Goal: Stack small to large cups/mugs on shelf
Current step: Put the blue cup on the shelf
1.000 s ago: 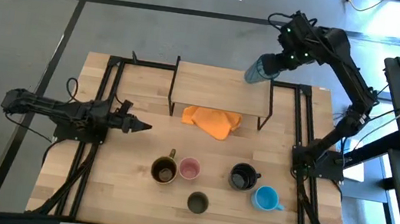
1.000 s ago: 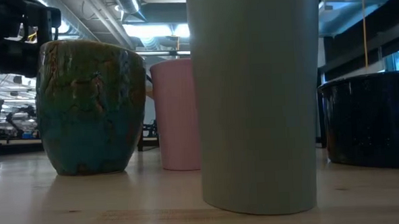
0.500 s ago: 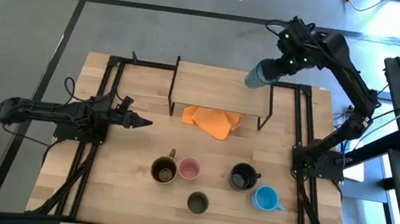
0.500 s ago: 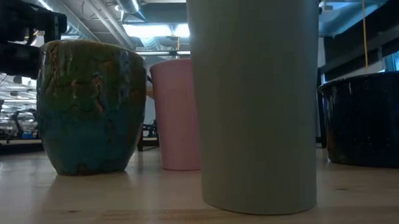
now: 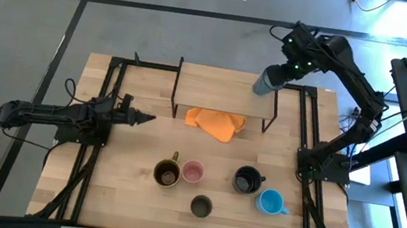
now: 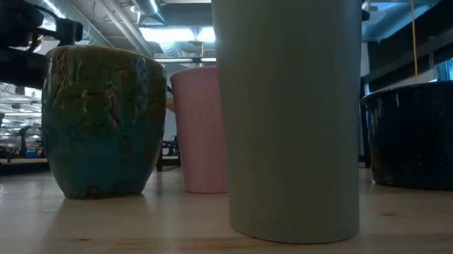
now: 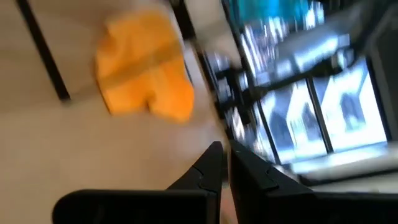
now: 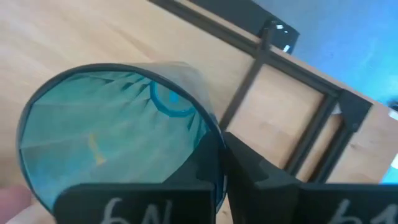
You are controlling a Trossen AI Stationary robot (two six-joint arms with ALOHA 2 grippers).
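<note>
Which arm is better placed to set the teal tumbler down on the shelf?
The right. Its gripper is shut on the teal tumbler at the right end of the shelf. The left gripper is shut, holds nothing and sits over the table's left side, away from the shelf.

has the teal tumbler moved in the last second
Yes. In the high view the teal tumbler, held by the right gripper, has shifted slightly toward the front of the table.

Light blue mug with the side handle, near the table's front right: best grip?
Come from straight above and pinch the rim of the light blue mug on the wall away from the handle. It stands upright, mouth open upward; the handle points right. The black mug stands close on its left.
</note>
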